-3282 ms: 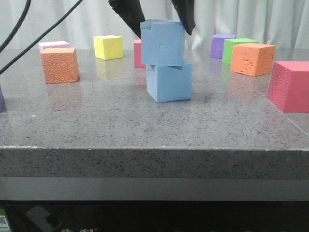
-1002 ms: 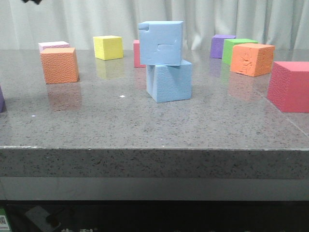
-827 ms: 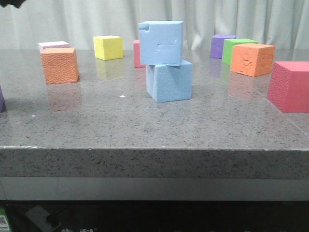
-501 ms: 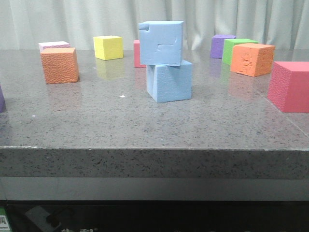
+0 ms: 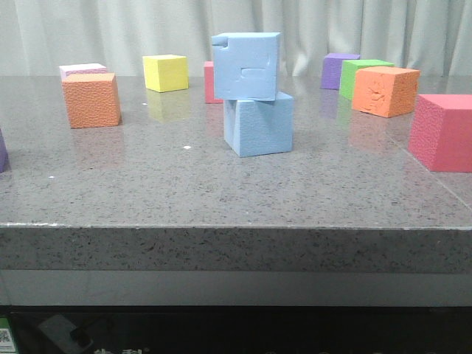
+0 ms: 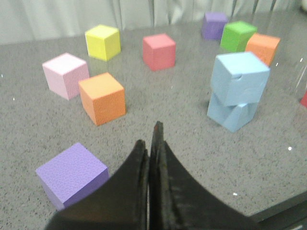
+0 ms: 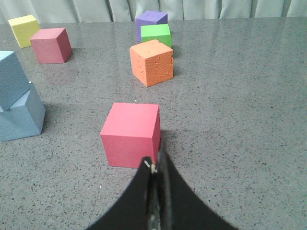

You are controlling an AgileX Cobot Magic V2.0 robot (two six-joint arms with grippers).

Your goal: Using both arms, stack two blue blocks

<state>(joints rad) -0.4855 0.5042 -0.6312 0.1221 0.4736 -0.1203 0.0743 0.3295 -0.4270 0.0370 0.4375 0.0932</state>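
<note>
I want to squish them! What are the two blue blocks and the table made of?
Top blue block: probably soft foam, matte, with a notched corner and a dent. Bottom blue block: likely the same foam, finely grainy skin. Table: looks like polished speckled stone, since it mirrors the cubes, though it could be imitation.

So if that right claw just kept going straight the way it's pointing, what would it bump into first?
Most likely the pink cube, which sits directly ahead of the shut right gripper in its wrist view. Depth is hard to judge; pointing steeply downward, it might touch the table first.
</note>
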